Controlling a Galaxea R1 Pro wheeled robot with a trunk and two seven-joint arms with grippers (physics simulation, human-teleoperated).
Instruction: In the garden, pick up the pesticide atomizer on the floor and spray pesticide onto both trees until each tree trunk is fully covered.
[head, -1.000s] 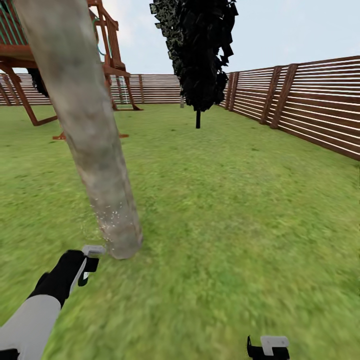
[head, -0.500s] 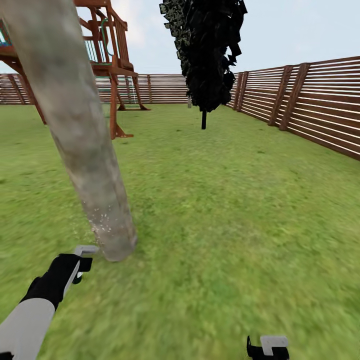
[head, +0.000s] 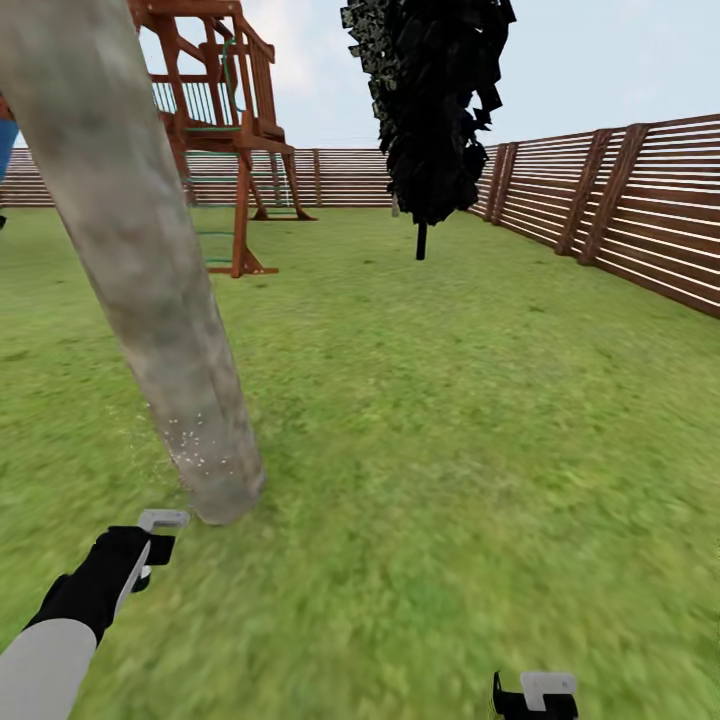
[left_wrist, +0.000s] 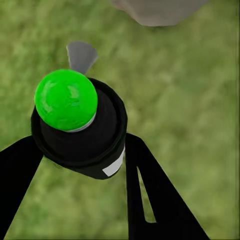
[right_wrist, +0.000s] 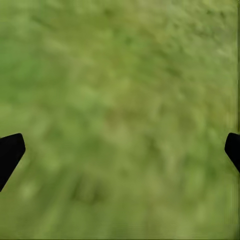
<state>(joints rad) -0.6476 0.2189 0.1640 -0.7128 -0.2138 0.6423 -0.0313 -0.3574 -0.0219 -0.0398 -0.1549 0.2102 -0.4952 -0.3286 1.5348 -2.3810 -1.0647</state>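
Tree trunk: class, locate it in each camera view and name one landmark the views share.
Head view: tree trunk slants down the left side.
Left wrist view: its base at the edge, beyond the atomizer.
Right wrist view: lawn underneath.
Shared landmark: the lawn.

We've got a black cone-shaped cypress (head: 430, 100) w/ a thin dark stem standing upright toward the far right corner of the grass, just in front of where the slat runs meet. A red-brown wooden play tower (head: 215, 110) w/ green rails sits at the far left, its legs planted on the grass near the back run. Pale blue sky w/ faint cloud (head: 600, 60) above; a bit of sthg blue (head: 5, 150) pokes in at the left edge, can't tell what.
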